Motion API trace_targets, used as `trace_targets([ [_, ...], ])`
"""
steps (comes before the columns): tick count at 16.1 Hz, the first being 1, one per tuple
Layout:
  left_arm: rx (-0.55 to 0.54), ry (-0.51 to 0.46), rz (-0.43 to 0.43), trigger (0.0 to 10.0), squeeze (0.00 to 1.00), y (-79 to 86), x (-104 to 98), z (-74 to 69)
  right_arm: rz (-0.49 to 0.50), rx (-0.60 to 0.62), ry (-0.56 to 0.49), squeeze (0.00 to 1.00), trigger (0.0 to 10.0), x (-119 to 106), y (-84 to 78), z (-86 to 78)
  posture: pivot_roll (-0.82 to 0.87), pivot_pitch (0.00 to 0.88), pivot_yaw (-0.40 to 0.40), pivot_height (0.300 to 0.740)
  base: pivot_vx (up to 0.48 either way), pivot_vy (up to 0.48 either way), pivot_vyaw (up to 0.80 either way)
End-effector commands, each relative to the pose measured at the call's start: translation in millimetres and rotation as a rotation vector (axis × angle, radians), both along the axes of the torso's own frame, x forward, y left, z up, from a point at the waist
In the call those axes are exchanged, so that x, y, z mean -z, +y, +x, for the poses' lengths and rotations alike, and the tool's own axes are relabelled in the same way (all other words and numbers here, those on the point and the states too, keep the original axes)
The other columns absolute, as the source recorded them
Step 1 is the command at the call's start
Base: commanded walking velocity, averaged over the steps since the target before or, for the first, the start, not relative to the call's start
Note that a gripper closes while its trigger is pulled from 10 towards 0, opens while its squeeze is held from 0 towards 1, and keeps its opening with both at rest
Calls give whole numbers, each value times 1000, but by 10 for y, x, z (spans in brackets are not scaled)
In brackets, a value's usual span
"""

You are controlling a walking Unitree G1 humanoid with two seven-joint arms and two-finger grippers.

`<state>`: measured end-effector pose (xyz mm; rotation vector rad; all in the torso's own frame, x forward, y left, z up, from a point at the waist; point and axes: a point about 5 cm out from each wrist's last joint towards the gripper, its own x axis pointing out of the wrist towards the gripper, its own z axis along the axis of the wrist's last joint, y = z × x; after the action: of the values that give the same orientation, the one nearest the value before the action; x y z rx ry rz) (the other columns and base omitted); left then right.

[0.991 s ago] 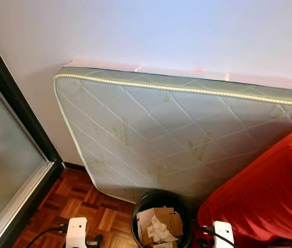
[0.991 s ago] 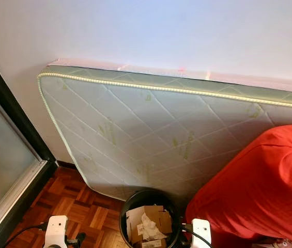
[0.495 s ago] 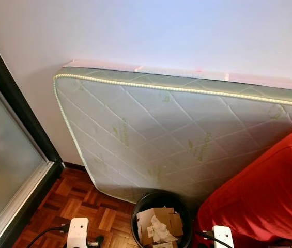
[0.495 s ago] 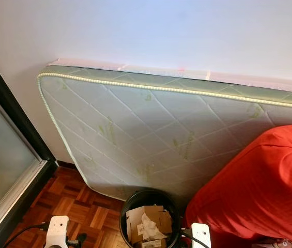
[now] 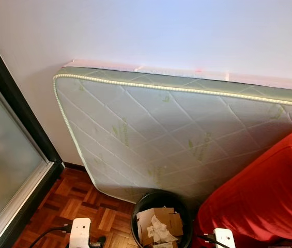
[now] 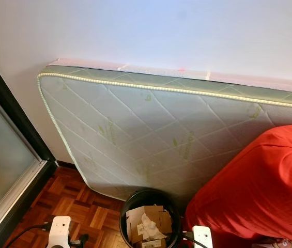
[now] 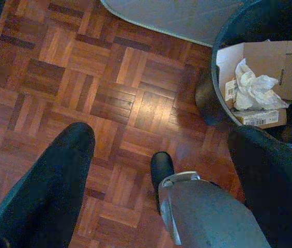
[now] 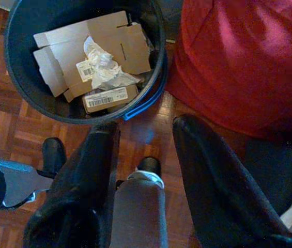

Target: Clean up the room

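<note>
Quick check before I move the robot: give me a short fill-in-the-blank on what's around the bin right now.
1. The quilted white mattress leans against the ____.
2. The round black bin holds flattened cardboard and crumpled white ____.
3. On the robot's right of the bin sits a large soft ____ cushion.
4. The bin stands on a wooden ____ floor.

Missing words: wall; paper; red; parquet
</note>
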<state>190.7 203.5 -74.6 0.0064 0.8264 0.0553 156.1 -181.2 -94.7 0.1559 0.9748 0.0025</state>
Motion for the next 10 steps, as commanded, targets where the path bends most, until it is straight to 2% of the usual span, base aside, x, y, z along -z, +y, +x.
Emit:
trace_targets([
  [1,9,6,5,10000,0,-3,4,-3,-5,7,13,0,10000,11,-15,-25,26,0,16,740,0,0,0],
  [6,4,-2,6,10000,0,7,-11,21,-2,-1,17,0,10000,9,-22,-20,32,0,17,740,0,0,0],
  [10,2,-3,5,10000,0,13,-14,26,-2,2,17,0,10000,4,-49,-17,28,0,19,740,-182,0,0],
])
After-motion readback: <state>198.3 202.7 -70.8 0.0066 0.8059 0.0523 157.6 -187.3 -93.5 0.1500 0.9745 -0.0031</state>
